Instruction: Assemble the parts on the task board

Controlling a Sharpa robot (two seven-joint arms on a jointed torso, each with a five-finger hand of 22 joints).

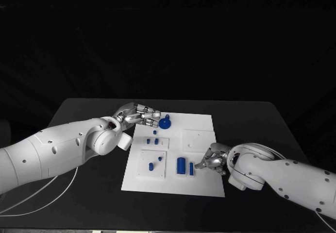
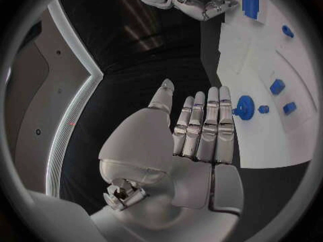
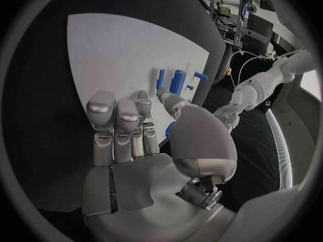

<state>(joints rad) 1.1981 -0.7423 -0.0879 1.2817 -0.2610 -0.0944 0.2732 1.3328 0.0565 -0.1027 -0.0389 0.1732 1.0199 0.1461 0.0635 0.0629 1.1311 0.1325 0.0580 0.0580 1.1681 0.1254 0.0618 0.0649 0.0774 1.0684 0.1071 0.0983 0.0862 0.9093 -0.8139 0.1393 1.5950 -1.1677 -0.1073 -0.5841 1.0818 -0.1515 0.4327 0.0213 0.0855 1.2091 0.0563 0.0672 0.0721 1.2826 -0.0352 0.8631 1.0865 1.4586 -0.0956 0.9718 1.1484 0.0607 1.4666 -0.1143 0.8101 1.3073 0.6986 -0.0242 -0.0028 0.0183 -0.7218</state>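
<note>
The task board (image 1: pixel 199 187) lies in the middle of the worktop (image 1: pixel 84 109). The small blue parts (image 1: pixel 181 165) look light, hard and smooth, so they can slip; I would pinch each one at its sides. The left hand (image 1: pixel 140 116), fingers straight and empty, is beside the round part (image 1: pixel 165 123) at the far edge. The right hand (image 1: pixel 212 161) has its fingers curled at the near right edge; whether it holds something I cannot tell.

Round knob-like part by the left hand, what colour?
Blue; the round part shows best in the left wrist view.
</note>
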